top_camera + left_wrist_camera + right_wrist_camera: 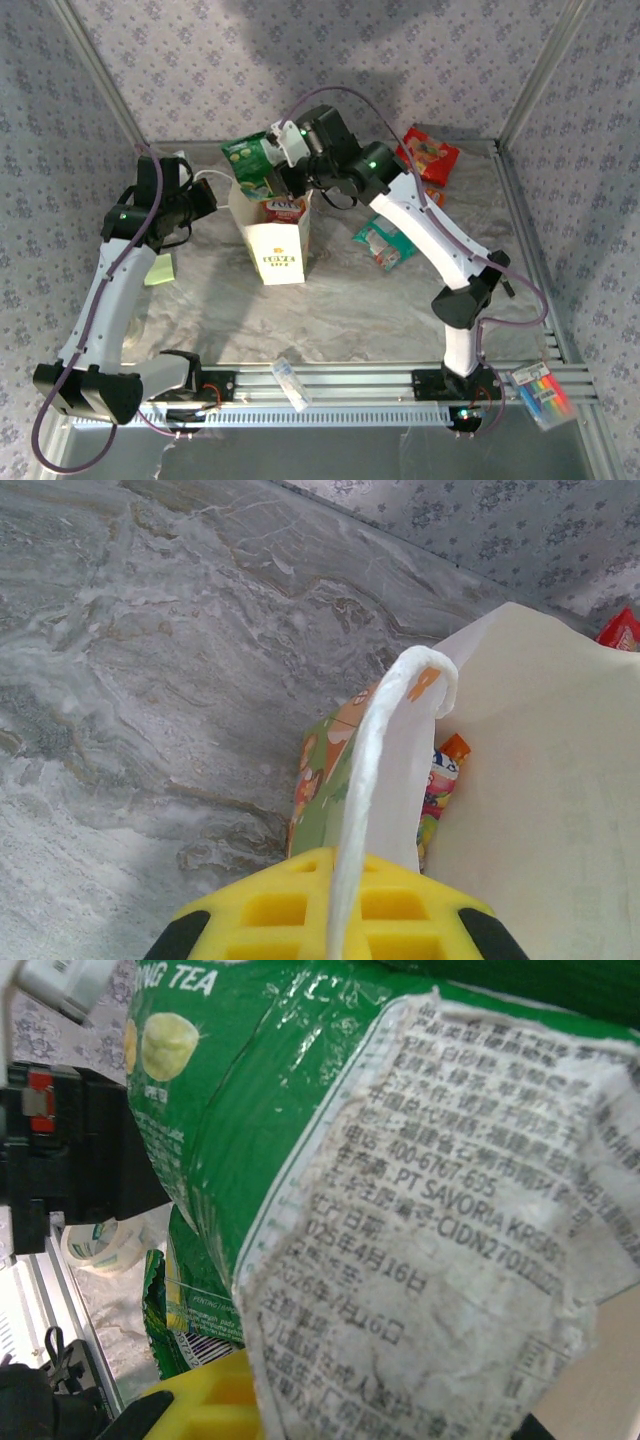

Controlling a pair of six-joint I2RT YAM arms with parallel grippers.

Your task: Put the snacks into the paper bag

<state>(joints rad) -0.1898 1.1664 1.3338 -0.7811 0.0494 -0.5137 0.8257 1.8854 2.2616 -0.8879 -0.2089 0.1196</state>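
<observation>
paper bag [277, 245] mid-table | one packet [286, 208] inside | another packet [250, 158] above | third packet [383, 243] right

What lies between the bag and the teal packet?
Nothing: bare table separates the bag from the teal packet, seen in the top view.

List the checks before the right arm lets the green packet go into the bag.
1. Right tool shut on green tea packet: ok.
2. Left tool holding cord handle, paper bag mouth open: ok.
3. Packet squarely above the mouth: cannot tell.
4. Room in bag above red packet: ok.
5. Bag upright on table: ok.
</observation>
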